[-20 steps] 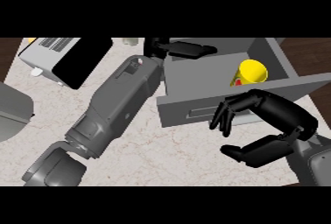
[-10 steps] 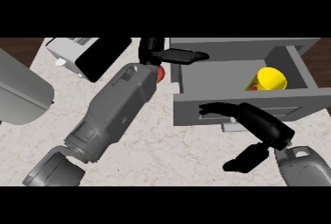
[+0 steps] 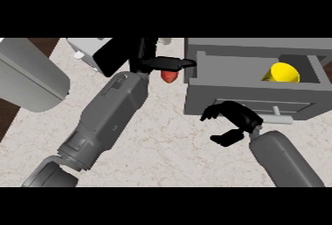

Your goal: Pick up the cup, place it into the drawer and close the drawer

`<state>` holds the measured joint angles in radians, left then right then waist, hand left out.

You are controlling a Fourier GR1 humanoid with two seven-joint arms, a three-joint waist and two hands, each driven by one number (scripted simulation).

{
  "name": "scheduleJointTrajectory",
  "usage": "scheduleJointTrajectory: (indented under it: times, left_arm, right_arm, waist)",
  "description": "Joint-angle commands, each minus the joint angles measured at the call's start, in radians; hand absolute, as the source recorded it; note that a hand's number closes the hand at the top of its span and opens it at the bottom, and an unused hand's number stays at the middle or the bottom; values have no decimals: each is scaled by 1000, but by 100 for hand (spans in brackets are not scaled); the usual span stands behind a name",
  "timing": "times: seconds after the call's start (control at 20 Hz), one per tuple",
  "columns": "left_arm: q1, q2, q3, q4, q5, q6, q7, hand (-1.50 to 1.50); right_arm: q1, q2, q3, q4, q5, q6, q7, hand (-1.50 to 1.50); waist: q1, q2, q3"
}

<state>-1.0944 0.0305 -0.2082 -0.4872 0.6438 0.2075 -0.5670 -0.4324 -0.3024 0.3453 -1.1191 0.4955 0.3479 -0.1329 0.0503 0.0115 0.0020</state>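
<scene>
The yellow cup [image 3: 284, 73] is seen inside the open grey drawer [image 3: 253, 94], in its right part, close to the right wall. From this the placing step is judged as done, and only the closing is left.

The right robot hand [image 3: 232, 119] is held in front of the drawer's front panel, just beside the small pale handle [image 3: 277, 117]. Its fingers are curled and nothing is held in them. Whether they touch the panel cannot be told from this view. The hand is probably placed there because the drawer is to be pushed from its front face, so that it slides back into the cabinet.

The left robot hand [image 3: 156, 63] is stretched far forward over the bench [image 3: 162, 145], beside the drawer's left wall. Its fingers are straight and point to the right, toward the drawer's corner. A small red object [image 3: 169, 76] lies under it; what it is cannot be told. The hand is perhaps kept there to be out of the way of the push.

A grey appliance [image 3: 29, 74] stands at the left edge, and a white and dark object [image 3: 103, 52] is partly hidden behind the left forearm.
</scene>
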Motion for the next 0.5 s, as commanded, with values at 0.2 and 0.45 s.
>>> scheduleJointTrajectory:
  times: [0.2,0.45]
  left_arm:
    - [115,91,3,-111,16,-99,33,-150]
    - [154,119,-11,-159,11,-125,56,-150]
  right_arm:
    - [-215,17,-128,406,20,-141,-235,150]
    - [-348,-30,-243,543,-23,-186,-293,150]
  waist:
    - [57,6,2]
    - [92,14,4]
